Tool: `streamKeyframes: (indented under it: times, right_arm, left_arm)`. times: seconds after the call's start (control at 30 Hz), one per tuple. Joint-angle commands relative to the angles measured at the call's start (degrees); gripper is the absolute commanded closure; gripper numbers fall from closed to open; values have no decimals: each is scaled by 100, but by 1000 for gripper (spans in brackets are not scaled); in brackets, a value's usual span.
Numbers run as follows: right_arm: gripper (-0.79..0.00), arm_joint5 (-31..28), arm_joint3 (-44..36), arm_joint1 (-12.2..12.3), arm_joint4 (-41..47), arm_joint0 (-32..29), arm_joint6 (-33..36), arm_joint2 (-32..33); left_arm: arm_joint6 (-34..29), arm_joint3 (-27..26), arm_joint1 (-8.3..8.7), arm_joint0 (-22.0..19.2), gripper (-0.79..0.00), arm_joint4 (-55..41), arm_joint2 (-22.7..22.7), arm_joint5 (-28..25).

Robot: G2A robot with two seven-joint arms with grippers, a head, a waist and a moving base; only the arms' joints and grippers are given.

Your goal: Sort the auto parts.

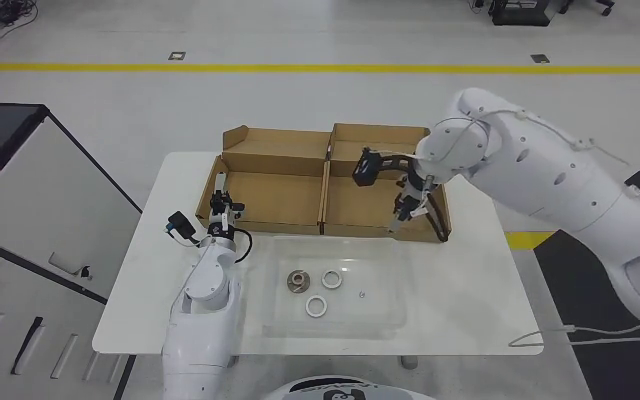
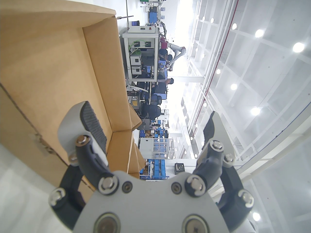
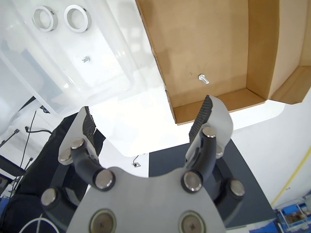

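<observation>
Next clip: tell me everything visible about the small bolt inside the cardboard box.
The bolt is small, silvery metal, with a hexagonal head and short shank. It lies on its side on the floor of the cardboard box, near the middle of one end but clear of the walls. Only the floor touches it; the open right pincer is apart from it.

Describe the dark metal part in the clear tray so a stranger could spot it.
On the white table, a clear tray lies in front of two cardboard boxes. The hub sits at its end nearer the left gripper. Unlike the two pale rings beside it, it is darker, with a wide flange.
</observation>
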Motion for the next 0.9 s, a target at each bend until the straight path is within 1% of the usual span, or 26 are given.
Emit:
streamKeyframes:
  times: [0.0, 0.13, 0.23, 0.47, 0.67, 0.87]
  right_arm:
    - [-785, 1, -195, 90, 69, 177, 0, -179]
    - [-785, 0, -612, 234, 179, 398, 0, -364]
    - [-785, -41, -928, 321, 220, 392, -40, -364]
    - [-785, -383, -1397, 471, 360, 267, -381, -364]
    - [-785, -525, -1630, 517, 463, 179, -523, -364]
    - [-785, -589, -1751, 484, 468, 95, -586, -364]
  left_arm:
    - [0, 0, 0, 0, -785, 0, 0, 0]
    - [0, 0, 0, 0, -785, 0, 0, 0]
    - [0, 0, 0, 0, -785, 0, 0, 0]
    - [0, 0, 0, 0, -785, 0, 0, 0]
    - [0, 0, 0, 0, -785, 0, 0, 0]
    - [0, 0, 0, 0, -785, 0, 0, 0]
